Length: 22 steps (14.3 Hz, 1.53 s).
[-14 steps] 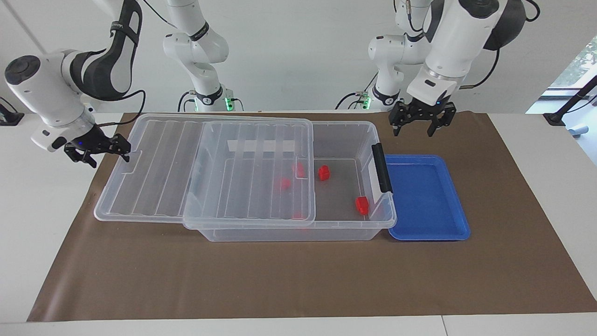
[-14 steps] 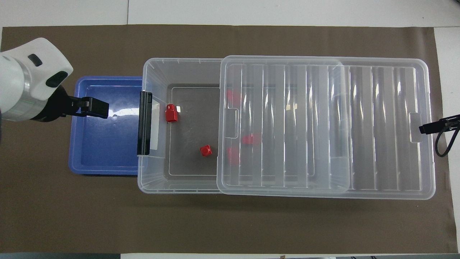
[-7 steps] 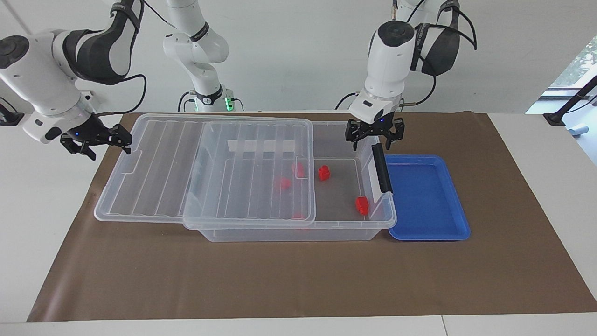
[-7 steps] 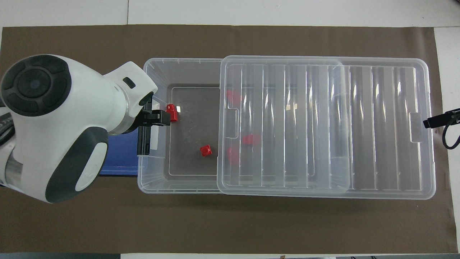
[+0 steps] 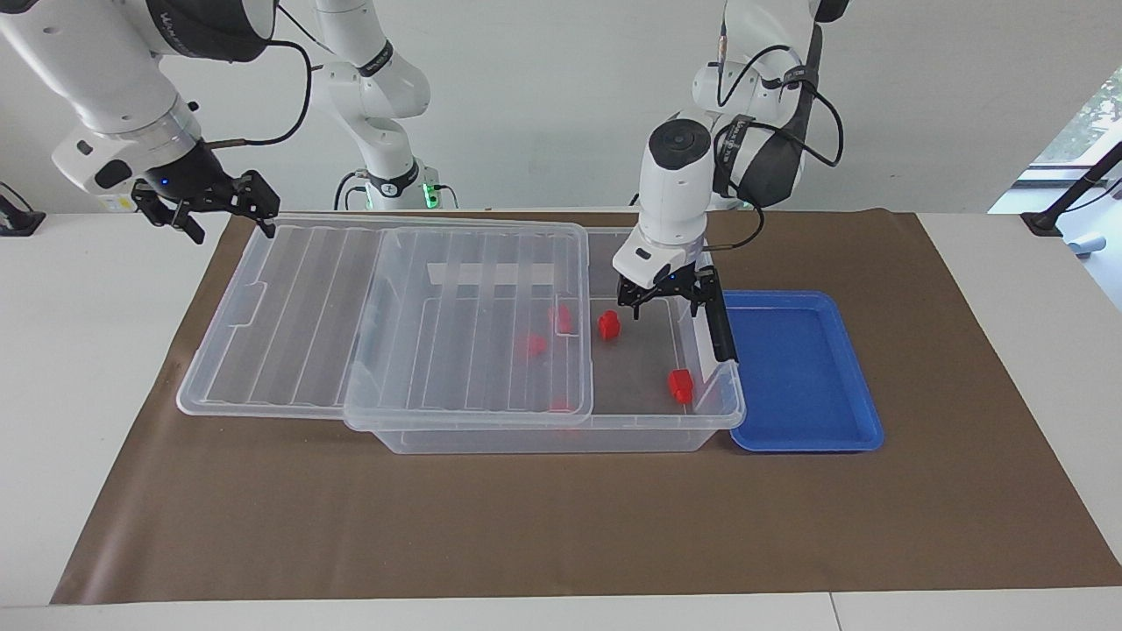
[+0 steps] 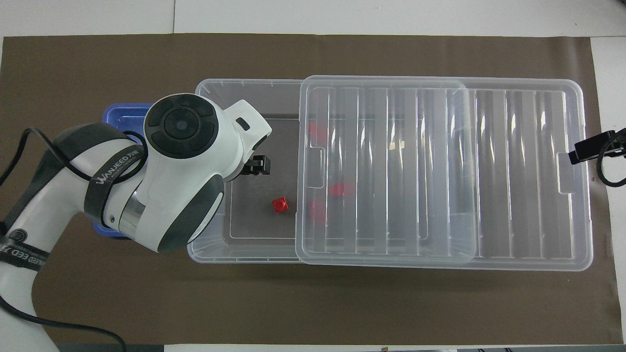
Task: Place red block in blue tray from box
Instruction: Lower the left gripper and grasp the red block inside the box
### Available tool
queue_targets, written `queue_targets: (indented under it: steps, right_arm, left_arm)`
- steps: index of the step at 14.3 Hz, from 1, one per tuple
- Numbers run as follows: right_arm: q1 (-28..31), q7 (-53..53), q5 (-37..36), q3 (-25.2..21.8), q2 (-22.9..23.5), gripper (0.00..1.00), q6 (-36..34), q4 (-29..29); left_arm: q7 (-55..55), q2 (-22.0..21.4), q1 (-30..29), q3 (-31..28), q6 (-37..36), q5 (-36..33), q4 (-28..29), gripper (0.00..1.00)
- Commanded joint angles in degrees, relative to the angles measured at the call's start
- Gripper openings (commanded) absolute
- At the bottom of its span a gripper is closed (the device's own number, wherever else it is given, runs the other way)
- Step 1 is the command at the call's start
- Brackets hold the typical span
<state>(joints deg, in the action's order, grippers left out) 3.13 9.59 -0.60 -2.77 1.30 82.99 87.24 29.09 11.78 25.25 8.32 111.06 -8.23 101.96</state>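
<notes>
Evidently nothing is held yet. The left pincer (image 5: pixel 663 307) is being lowered with its fingers spread, still above the uncovered end of the box (image 5: pixel 543 436). The right pincer (image 5: pixel 223 219) is also open and empty; it is being raised over the lid (image 5: pixel 298 307), at the lid's corner toward the right arm's end of the worktop (image 5: pixel 88 350).

One red block, the one nearer to the robots, is set on the box floor just beside the lid's edge. If it is the one taken, a finger could be caught on that edge, or the block could be nudged under the lid, where three more blocks are seen only through the clear plastic.

A second exposed block (image 5: pixel 680 386) is lodged in the box's corner farther from the robots, close to the latch wall. A grasp there is judged tighter, since a finger could be jammed against the wall. Which block is aimed at cannot be told.

On withdrawal, the latch and rim have to be cleared, or the box could be dragged across the brown mat (image 5: pixel 561 526) and the blue tray (image 5: pixel 798 368) pushed. The tray is empty and is set against the box's latch end, toward the left arm's end of the worktop.
</notes>
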Motion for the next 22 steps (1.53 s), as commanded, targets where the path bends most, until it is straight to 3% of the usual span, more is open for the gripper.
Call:
queue_targets:
  steps: [1,3,6,14,22]
  right_arm:
    - [0.2,-0.8,-0.5,-2.1,-2.2,1.00,0.7,4.2]
    - [0.4,-2.3,-0.7,-2.0,-2.4,1.00,3.7,5.6]
    - [0.6,-2.6,-0.5,-1.9,-2.2,1.00,3.0,5.1]
    - [0.8,-2.6,-0.5,-1.4,-2.0,1.00,2.9,4.5]
    - [0.8,-2.5,-0.6,-1.4,-2.0,1.00,2.9,4.5]
  left_arm:
    - [1.3,0.0,0.8,-0.6,4.3,-1.7,3.7,1.00]
    - [1.3,0.0,0.6,-0.7,6.2,-1.7,5.3,1.00]
    - [1.9,0.4,0.7,-0.7,9.2,-2.0,7.5,1.00]
    - [9.2,6.6,0.4,-0.9,15.4,-9.2,7.2,1.00]
    - [9.8,9.4,-0.1,-0.9,19.6,-13.0,7.1,1.00]
